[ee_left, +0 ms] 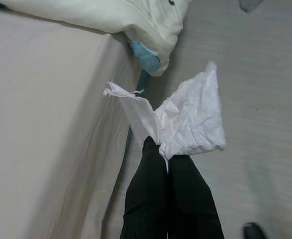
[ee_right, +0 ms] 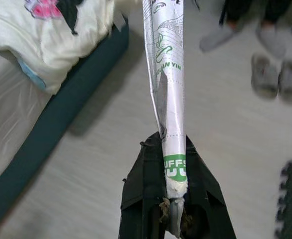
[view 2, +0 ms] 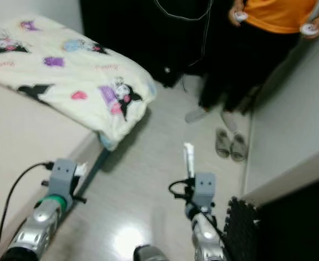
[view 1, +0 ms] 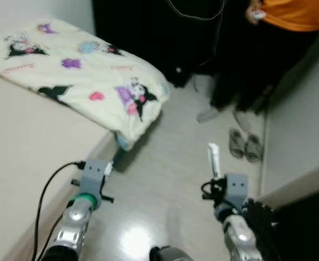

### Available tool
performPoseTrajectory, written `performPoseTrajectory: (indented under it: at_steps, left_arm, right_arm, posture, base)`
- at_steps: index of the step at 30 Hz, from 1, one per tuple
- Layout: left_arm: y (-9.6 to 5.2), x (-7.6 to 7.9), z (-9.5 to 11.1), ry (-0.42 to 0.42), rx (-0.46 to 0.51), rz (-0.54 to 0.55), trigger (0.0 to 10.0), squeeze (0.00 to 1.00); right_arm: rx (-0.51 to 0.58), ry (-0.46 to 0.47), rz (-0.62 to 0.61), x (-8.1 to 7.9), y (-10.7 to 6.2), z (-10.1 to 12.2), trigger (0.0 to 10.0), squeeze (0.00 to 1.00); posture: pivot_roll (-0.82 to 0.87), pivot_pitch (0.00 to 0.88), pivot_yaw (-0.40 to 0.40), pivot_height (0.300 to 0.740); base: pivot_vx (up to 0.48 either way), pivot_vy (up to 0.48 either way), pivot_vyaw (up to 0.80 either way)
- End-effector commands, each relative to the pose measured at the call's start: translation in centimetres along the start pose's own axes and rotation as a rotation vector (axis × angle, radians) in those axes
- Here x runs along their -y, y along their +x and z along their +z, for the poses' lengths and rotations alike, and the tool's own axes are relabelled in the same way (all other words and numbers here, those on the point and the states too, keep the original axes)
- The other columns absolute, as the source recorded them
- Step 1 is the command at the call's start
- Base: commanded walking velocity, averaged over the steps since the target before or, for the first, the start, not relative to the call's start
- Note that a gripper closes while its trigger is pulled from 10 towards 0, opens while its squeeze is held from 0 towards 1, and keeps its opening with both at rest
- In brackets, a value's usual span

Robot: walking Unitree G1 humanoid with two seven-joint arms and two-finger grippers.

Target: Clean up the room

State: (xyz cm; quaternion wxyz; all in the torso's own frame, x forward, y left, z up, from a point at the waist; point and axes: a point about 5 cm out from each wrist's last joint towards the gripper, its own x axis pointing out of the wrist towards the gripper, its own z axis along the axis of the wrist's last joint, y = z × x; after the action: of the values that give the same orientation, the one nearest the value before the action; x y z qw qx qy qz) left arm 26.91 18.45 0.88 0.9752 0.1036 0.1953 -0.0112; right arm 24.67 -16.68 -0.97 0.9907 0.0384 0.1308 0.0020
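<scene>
Both pieces of litter are already held, so the coming move is judged to turn on carrying them off, not on a reach; no bin can be made out. Left gripper (ee_left: 168, 159) is held low by the bed edge (view 1: 50, 201), fingers closed tight on a crumpled white tissue (ee_left: 186, 119), which fans out ahead of the fingertips over the floor (view 1: 165, 179). Right gripper (ee_right: 175, 199) is raised over open floor, jaws clamped on the base of a flattened white-and-green wrapper (ee_right: 167, 99); its long axis is run straight out along the fingers, and in the head views it stands nearly upright (view 1: 213, 157). Both forearms are extended forward side by side, well apart, the left nearer the bed. Farther on, a cartoon-print blanket (view 1: 89, 81) is laid over the bed's far corner, overhanging it. Beyond the right gripper a pair of slippers (view 1: 245, 145) is set by the wall, and a person in an orange top (view 1: 295, 13) is stood past them, a small white object in each hand. A black foam mat (view 2: 241, 228) is seen near the right forearm
</scene>
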Motion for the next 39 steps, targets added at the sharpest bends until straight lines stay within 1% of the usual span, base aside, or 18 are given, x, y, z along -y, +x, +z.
performPoseTrajectory:
  at_steps: [1, 4, 13, 32, 39]
  left_arm:
    - [0.02, 0.59, -0.01, -0.010, 0.007, -0.016, 10.0, 0.00]
    - [0.03, 0.62, 0.05, -0.011, 0.013, -0.018, 10.0, 0.00]
    - [0.03, 0.71, 0.21, -0.004, 0.028, -0.020, 10.0, 0.00]
    - [0.06, 0.92, 0.24, 0.003, 0.036, -0.024, 10.0, 0.00]
    - [0.07, 0.98, 0.32, 0.002, 0.039, -0.023, 10.0, 0.00]
  right_arm:
    - [-0.017, -0.014, -0.031, 1.01, -0.46, -0.50, 10.0, 0.00]
    - [-0.019, -0.017, -0.036, 1.04, -0.46, -0.54, 10.0, 0.00]
    - [-0.019, -0.015, -0.042, 1.03, -0.38, -0.58, 10.0, 0.00]
    - [-0.024, -0.003, -0.056, 1.21, -0.36, -0.73, 10.0, 0.00]
    - [-0.019, -0.016, -0.051, 1.17, -0.28, -0.65, 10.0, 0.00]
  posture:
    - [0.04, 0.031, 0.004, 0.727]
    - [0.04, 0.031, 0.004, 0.727]
    - [0.04, 0.031, 0.004, 0.727]
    - [0.04, 0.033, 0.000, 0.727]
    - [0.04, 0.033, 0.000, 0.727]
  base:
    - [0.000, 0.000, -0.80]
    - [0.000, 0.000, -0.80]
    - [-0.305, 0.000, 0.00]
    - [-0.385, 0.000, -0.79]
    - [-0.394, 0.000, 0.00]
